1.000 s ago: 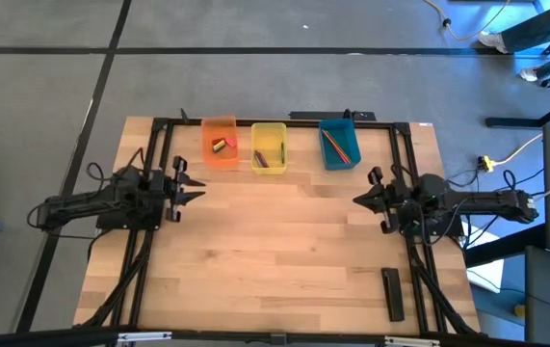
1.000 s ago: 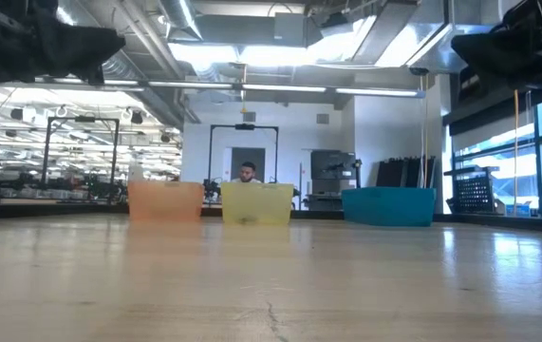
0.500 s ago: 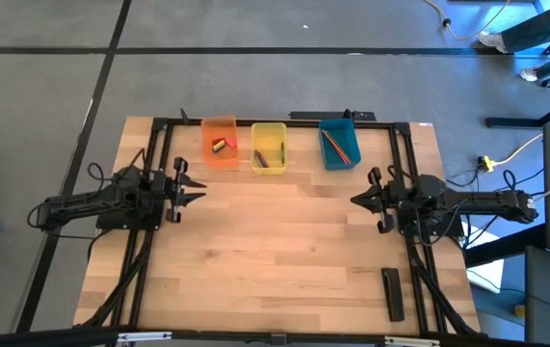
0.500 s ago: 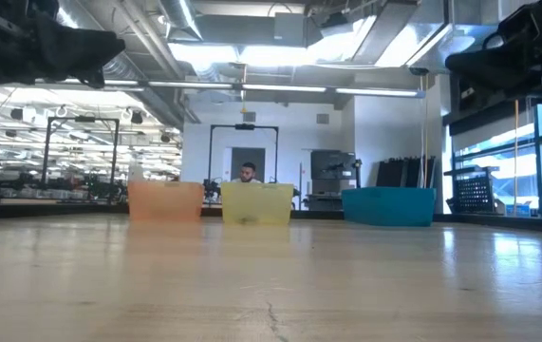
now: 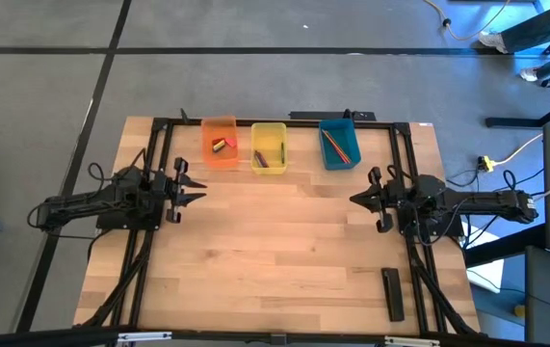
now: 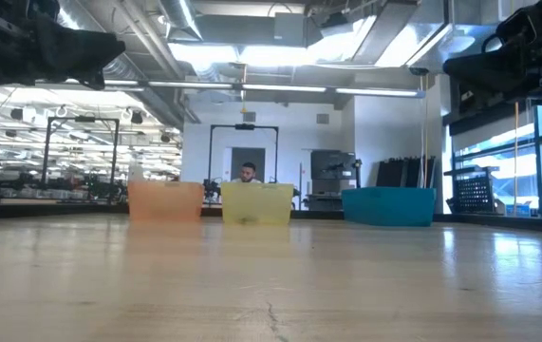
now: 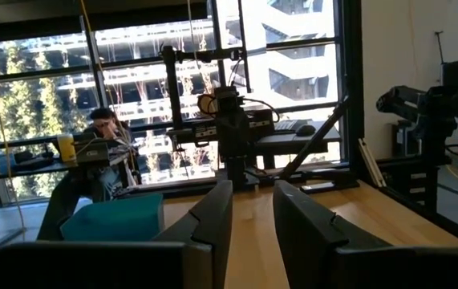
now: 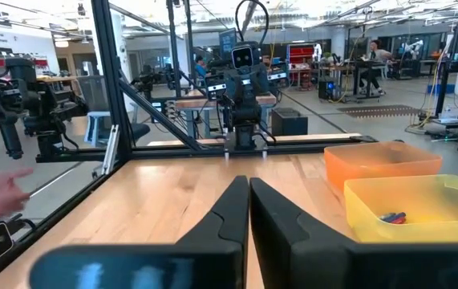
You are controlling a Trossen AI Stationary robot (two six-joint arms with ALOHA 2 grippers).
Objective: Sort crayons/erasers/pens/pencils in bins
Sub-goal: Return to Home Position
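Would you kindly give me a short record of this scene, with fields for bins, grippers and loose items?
Orange bin: erasers inside
Yellow bin: crayons inside
Teal bin: pencils inside
Left gripper: open, empty, over the table on its left side
Right gripper: shut, empty, over the right side
Loose item: black bar, near the right front corner

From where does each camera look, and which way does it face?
High: above the table, straight down; shows left pincer open, right pincer shut.
Low: table height, facing the bins; arms overhead.
Left wrist: past own fingers, toward teal bin.
Right wrist: past own fingers, toward yellow bin.
Shared: high and low both show three bins.
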